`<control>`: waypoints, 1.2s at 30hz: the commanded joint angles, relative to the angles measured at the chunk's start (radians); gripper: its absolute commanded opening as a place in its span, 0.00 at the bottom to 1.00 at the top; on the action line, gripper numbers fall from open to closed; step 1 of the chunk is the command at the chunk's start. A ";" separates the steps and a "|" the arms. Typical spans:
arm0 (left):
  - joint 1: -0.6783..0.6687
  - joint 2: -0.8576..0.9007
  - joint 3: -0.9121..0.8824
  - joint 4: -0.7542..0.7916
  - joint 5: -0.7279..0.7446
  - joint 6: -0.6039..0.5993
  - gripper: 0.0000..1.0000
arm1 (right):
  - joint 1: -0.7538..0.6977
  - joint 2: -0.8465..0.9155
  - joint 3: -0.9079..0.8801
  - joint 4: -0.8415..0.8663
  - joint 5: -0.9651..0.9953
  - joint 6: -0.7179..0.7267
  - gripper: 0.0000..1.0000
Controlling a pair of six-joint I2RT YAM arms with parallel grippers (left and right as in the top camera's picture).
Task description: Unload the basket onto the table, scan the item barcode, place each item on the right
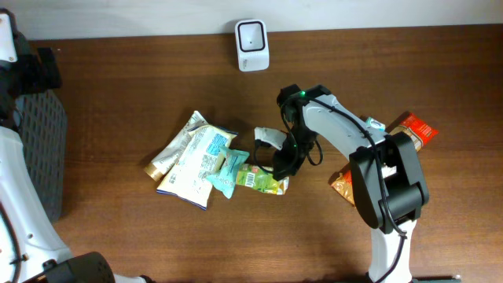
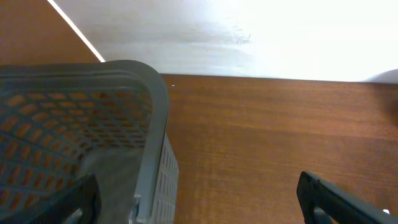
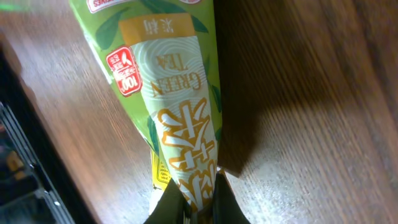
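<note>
Right pincer (image 3: 189,200) clamped; left pincer (image 2: 199,198) spread wide.

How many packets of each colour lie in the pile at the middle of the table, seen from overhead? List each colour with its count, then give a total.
Silver and gold packet: 1
White and blue packet: 1
Teal packet: 1
Green tea packet: 1
Total: 4
A white shape just above the green one is too unclear to count.
</note>
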 commanded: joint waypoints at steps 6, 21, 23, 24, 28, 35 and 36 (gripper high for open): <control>-0.001 -0.015 0.007 0.001 0.003 0.015 0.99 | -0.188 0.010 -0.005 0.127 0.028 0.614 0.04; -0.001 -0.015 0.007 0.001 0.003 0.015 0.99 | -0.003 -0.076 0.055 0.108 0.543 1.065 0.52; -0.001 -0.015 0.007 0.001 0.003 0.015 0.99 | -0.014 -0.073 0.049 0.091 0.430 1.056 0.70; -0.001 -0.015 0.007 0.001 0.003 0.015 0.99 | -0.007 -0.069 0.031 0.114 0.404 1.059 0.74; -0.001 -0.015 0.007 0.001 0.003 0.015 0.99 | -0.008 -0.056 -0.088 0.215 0.354 1.089 0.70; -0.001 -0.015 0.007 0.001 0.003 0.015 0.99 | -0.009 -0.059 -0.105 0.248 0.356 1.087 0.04; -0.001 -0.015 0.007 0.001 0.003 0.016 0.99 | -0.009 -0.063 -0.099 0.246 0.342 1.070 0.04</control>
